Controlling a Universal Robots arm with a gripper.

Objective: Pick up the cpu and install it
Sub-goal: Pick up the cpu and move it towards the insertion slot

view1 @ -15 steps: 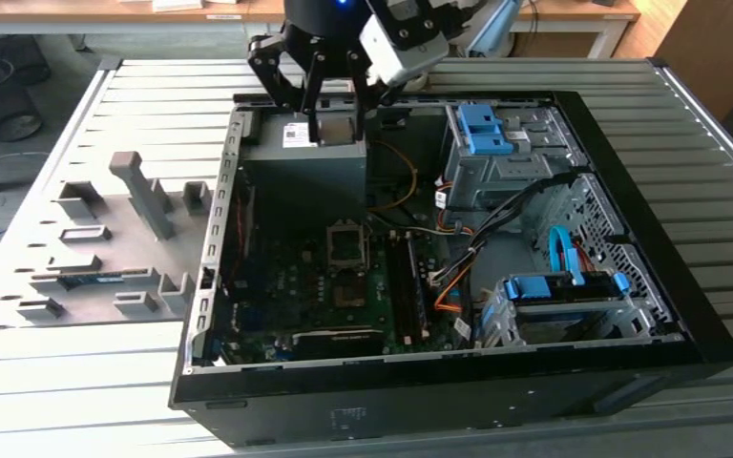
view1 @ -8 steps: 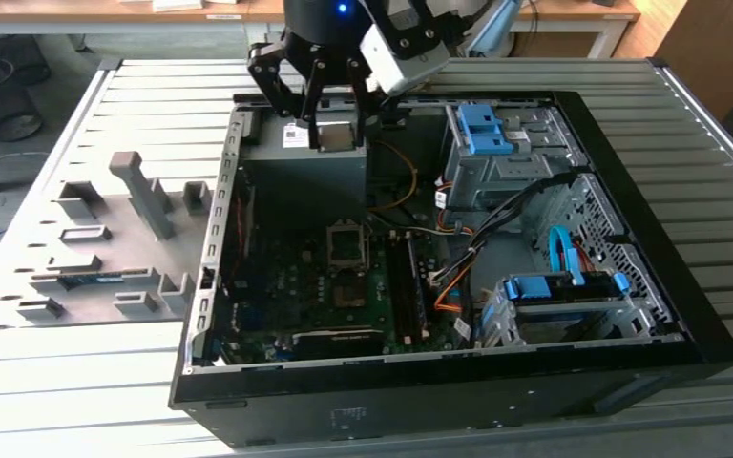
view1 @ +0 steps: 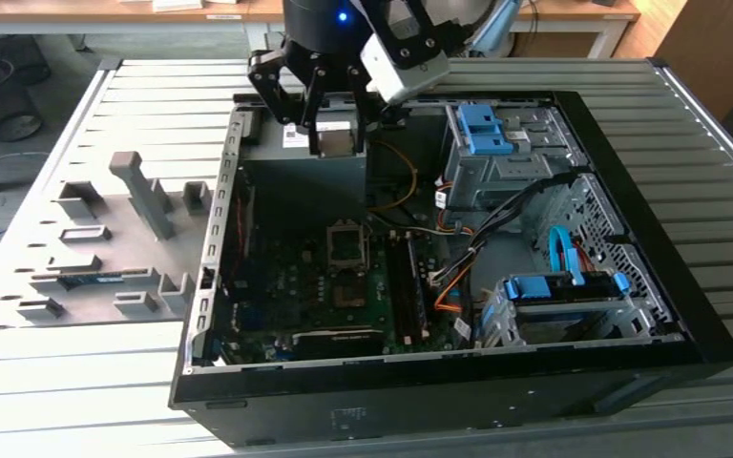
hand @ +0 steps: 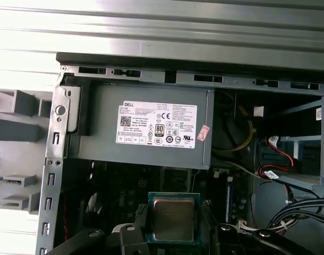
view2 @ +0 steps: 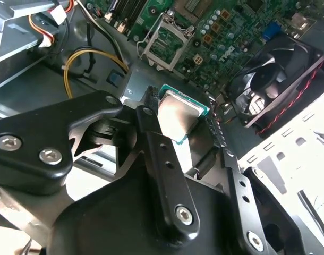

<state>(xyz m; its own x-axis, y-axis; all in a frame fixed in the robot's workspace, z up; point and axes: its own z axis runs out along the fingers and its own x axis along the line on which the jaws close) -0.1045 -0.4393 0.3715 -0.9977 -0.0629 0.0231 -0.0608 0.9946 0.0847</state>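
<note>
We see the gripper (view1: 332, 132) closed on the cpu (view1: 332, 144). Its black fingers (view2: 156, 154) press two opposite edges of the chip, so the jaws stand only as far apart as the chip is wide.

The cpu is a small, thin square. Its face is a dull silvery-grey metal plate with rounded corners, faintly mottled and without shine. The plate sits on a slightly larger green board that shows as a narrow rim all round. In the first wrist view the cpu (hand: 173, 218) faces us flat, and in the second wrist view (view2: 178, 114) we see it at an angle, one green corner poking out past a finger.

Our landmark is the grey power supply (hand: 151, 95), the metal box with the white label inside the open computer case (view1: 405, 410). In the exterior view the cpu hangs in the air over the power supply's edge, on the side that borders the motherboard (view1: 328, 286). We cannot tell how high above the box it is. The socket (view1: 345, 243), a square metal frame on the motherboard, lies farther from the power supply than the held chip does. A yellow cable (view2: 93, 58) loops just beside the power supply.
</note>
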